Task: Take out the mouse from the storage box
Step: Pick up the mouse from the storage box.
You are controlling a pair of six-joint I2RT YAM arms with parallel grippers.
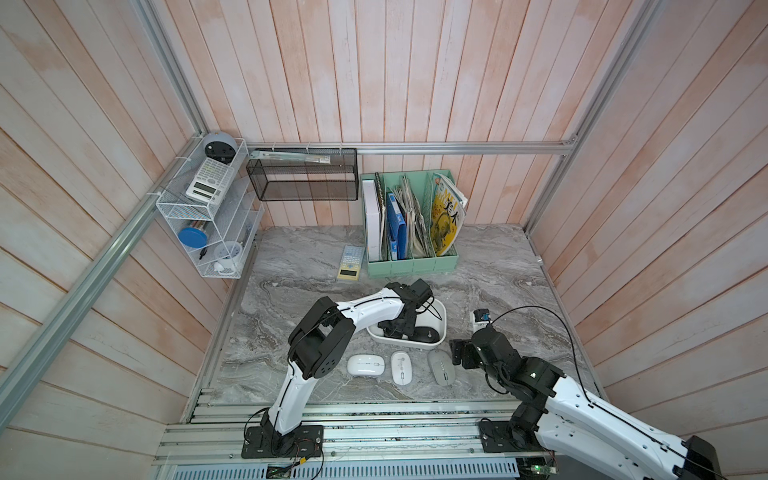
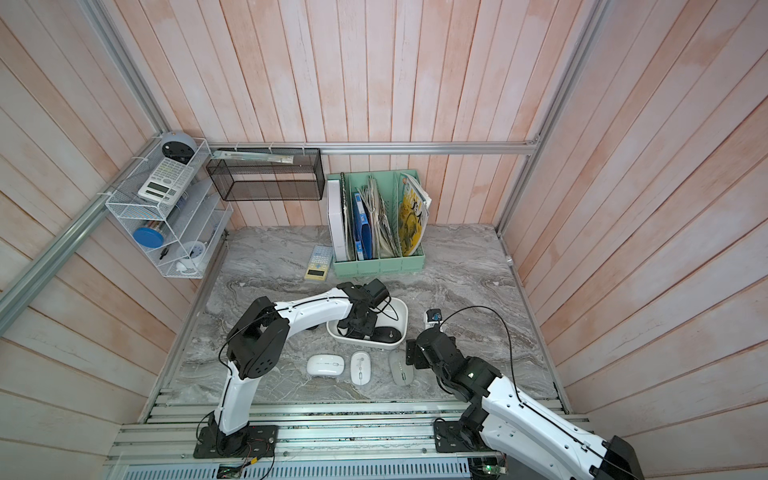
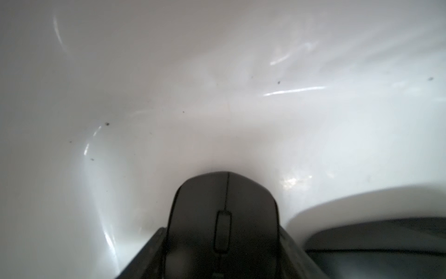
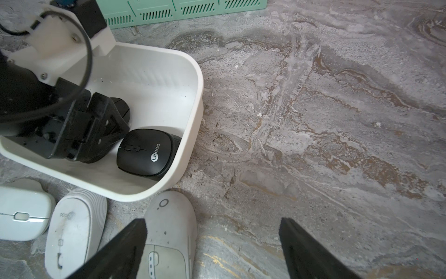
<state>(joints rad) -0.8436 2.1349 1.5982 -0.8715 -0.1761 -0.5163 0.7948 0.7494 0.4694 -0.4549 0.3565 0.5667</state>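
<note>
My left jaws are reaching down into the storage box, clamping the flanks of a black mouse beside a second black mouse. My right jaws are hanging wide open, empty, above the worktop by a grey mouse.

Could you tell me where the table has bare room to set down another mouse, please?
Bare marble lies right of the storage box, toward the wall, and left of the calculator. Crowded: the row of three mice before the box, beside the right gripper.

Arms: white shells, blk joints, blk cables.
</note>
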